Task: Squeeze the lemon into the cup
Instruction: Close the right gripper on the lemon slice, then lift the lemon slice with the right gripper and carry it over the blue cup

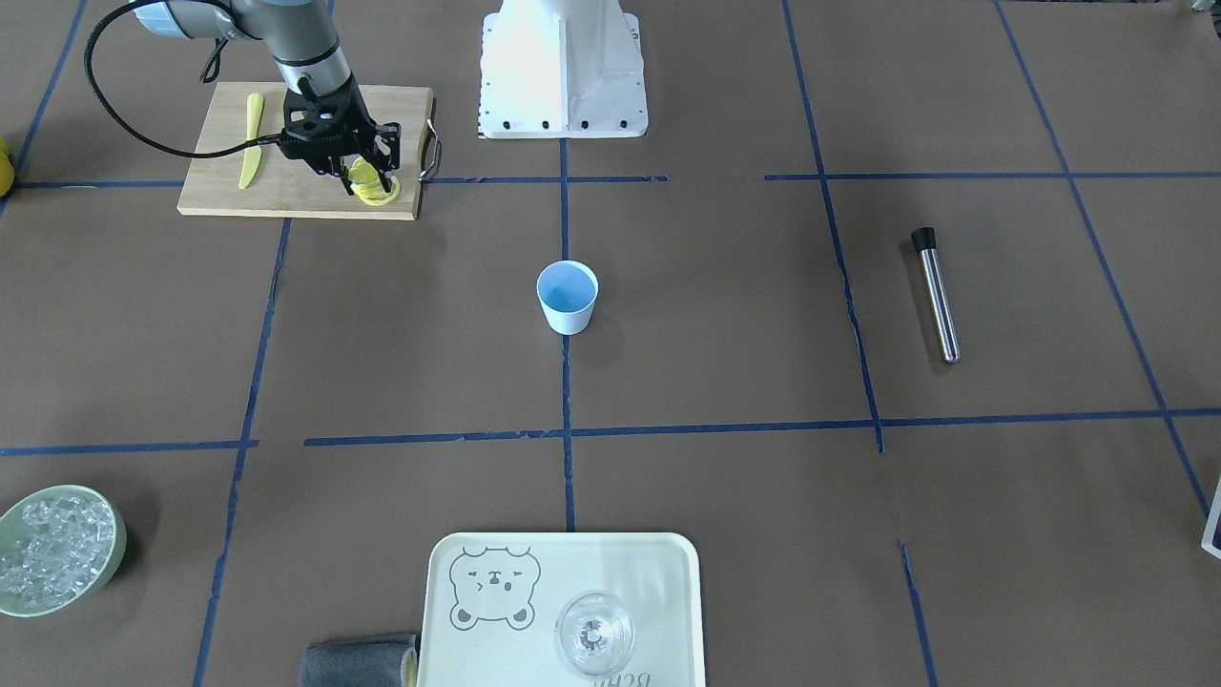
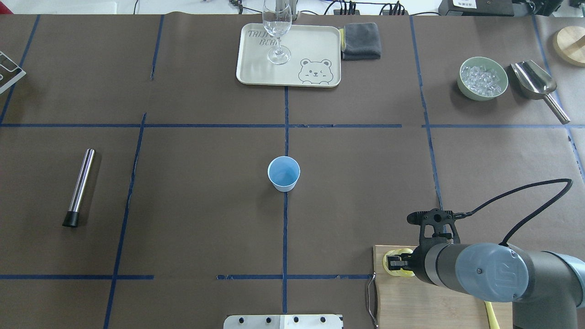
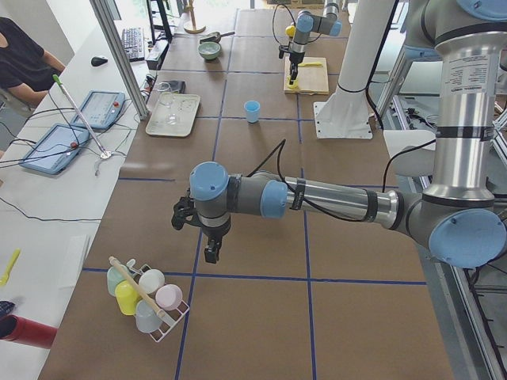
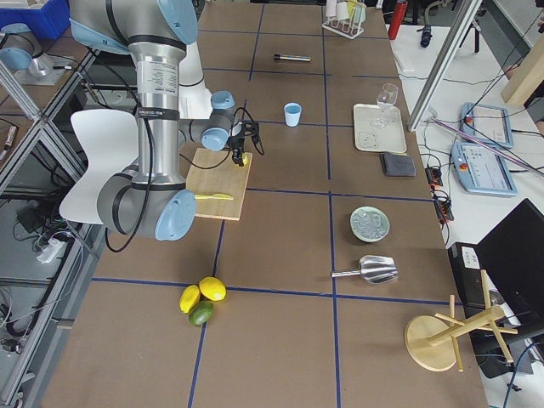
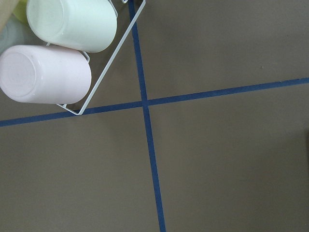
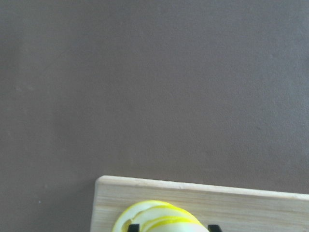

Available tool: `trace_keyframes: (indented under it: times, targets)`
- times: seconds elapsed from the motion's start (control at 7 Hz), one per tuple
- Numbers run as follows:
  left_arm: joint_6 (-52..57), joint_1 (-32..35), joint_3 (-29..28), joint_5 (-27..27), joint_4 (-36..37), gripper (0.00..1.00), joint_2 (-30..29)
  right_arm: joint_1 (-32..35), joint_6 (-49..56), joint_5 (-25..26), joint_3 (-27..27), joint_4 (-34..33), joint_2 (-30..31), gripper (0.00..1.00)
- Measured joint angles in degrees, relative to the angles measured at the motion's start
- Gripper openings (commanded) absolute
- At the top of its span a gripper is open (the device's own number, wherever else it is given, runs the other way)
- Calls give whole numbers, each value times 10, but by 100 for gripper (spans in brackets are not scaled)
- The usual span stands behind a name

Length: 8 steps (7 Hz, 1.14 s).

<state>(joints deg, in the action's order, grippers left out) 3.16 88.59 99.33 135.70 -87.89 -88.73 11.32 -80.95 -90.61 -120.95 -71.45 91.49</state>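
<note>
Nearest, at the near right, the right tool [image 1: 367, 183] points down at the cutting board [image 2: 411, 301], astride the stacked lemon [image 6: 159, 217] slices; whether it pinches them I cannot tell. Left to right: one steel rod [image 2: 81, 185], one cup [image 2: 284, 173] mid-table, well apart from the board, one tray [image 2: 256, 68] with a bear drawing, bearing one glass [image 2: 276, 23], one ice bowl [image 2: 466, 91], one scoop [image 2: 534, 82]. The left tool [image 3: 211, 252] hangs by a mug rack [image 3: 178, 317], empty, and whether it is open or closed I cannot tell.

brown paper-covered table [image 1: 763, 315], blue tape grid [image 1: 725, 427], white side bench [image 3: 47, 237]
</note>
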Motion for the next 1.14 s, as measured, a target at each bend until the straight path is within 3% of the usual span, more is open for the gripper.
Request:
trace_keyframes:
  times: [0.57, 0.86, 1.14]
  targets:
    - [0, 0, 1, 1, 0, 100, 0, 4, 0, -3, -24, -12, 5, 49]
    - [0, 0, 2, 1, 0, 100, 0, 6, 1, -7, -70, -101, -15, 49]
    - [0, 0, 2, 1, 0, 100, 0, 20, 1, -14, -85, -193, -85, 49]
